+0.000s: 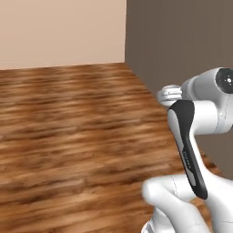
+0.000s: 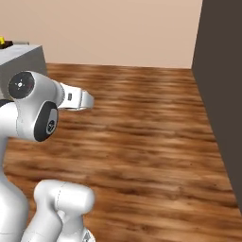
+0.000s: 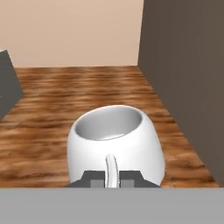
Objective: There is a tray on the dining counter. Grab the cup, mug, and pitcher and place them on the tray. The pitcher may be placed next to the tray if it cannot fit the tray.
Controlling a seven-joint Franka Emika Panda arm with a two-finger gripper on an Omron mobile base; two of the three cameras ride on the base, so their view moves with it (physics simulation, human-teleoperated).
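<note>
White, rigid and likely light, the mug point(image 3: 116, 142) is pinched by its thin handle in the gripper point(image 3: 112, 178); swinging is risked.

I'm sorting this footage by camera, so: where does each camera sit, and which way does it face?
Left base view: behind the arm to its left, facing forward and down over the wooden floor toward a beige wall.
Right base view: behind the arm's right, facing the same floor and beige wall; arm at lower left.
Hand view: on the hand, looking along the gripper, shut on the white mug handle.
All three share the floor and wall.
</note>
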